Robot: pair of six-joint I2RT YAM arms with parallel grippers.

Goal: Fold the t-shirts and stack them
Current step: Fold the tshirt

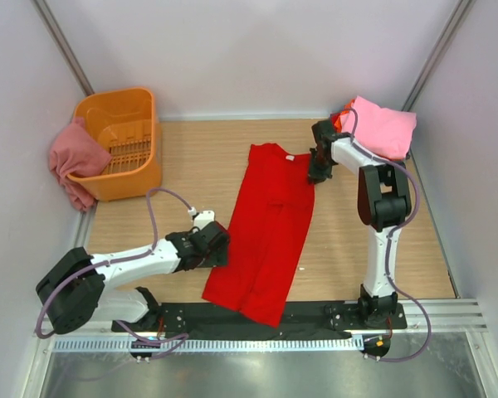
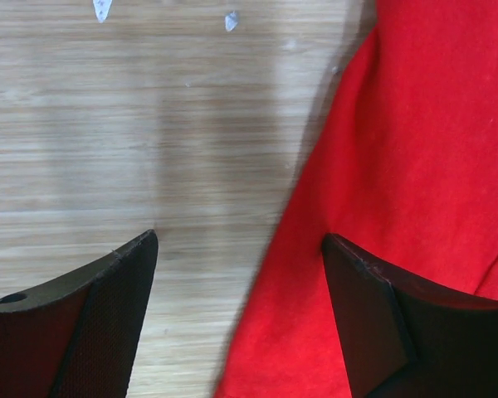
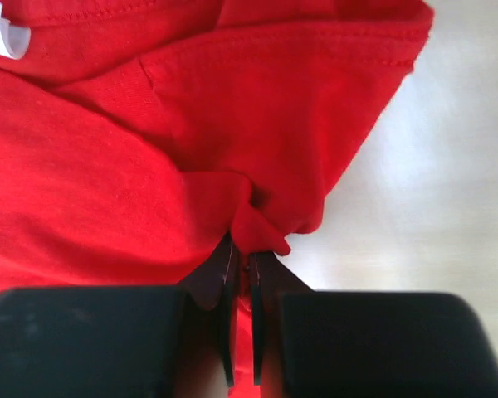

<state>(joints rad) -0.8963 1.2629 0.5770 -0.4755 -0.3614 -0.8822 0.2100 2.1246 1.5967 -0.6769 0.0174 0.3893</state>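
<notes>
One pink shirt [image 1: 384, 126] stacked far right; red shirt [image 1: 267, 232] lies centre, only folded lengthwise. Your right tool [image 3: 241, 257] pinches its shoulder corner, left tool [image 2: 239, 239] gapes over its edge. Rose shirt [image 1: 73, 157] hangs off basket [image 1: 129, 108]

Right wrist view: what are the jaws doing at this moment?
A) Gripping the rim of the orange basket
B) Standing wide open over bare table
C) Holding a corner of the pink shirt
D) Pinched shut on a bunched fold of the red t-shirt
D: in the right wrist view, the right gripper has its jaws closed together on a small puckered fold at the edge of the red t-shirt.
</notes>
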